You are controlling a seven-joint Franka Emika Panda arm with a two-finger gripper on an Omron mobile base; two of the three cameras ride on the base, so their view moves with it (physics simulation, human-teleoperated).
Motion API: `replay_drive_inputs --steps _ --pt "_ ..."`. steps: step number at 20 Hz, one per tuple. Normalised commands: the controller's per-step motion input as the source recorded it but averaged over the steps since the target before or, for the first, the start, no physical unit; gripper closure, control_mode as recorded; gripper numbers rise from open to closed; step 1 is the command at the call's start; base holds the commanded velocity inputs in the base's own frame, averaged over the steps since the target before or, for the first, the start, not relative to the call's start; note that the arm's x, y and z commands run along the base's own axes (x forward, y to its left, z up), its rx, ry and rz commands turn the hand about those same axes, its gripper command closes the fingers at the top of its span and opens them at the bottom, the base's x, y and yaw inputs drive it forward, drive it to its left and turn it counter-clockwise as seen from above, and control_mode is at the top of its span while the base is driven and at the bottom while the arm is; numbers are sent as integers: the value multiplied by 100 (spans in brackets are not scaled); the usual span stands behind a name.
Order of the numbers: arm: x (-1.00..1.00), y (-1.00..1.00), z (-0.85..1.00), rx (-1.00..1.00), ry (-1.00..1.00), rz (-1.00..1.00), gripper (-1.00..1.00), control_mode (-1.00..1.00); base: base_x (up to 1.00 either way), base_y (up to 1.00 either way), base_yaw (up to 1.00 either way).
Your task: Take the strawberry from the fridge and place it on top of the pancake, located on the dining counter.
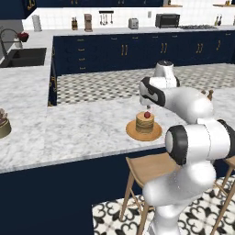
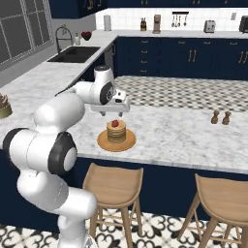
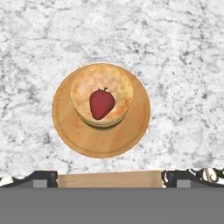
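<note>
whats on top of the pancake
A strawberry lies on the pancake, which sits on a plate. The patch of pancake under the berry is hidden.

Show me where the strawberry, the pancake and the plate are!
strawberry (image 3: pixel 102 104), hand view, middle of the red berry.
pancake (image 3: pixel 118 85), hand view, bare top beside the berry.
plate (image 3: pixel 70 131), hand view, bare rim of the plate.

strawberry: 1, centre frame
pancake stack: 1
plate: 1
stools: 2, lower frame
shakers: 2, right side
sink: 1, upper left
</note>
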Motion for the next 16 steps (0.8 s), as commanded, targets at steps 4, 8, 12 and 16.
replay_drive_inputs --steps 4,8,12,16 --pt "-100 -74 46 11 0 -5 -100 -100 0 0 0" --pt "-100 -92 2 25 -7 -1 -100 -100 0 0 0" --pt "-100 -62 0 20 -18 0 -100 -100 0 0 0" --pt "-100 -10 0 4 -16 9 -100 -100 0 0 0"
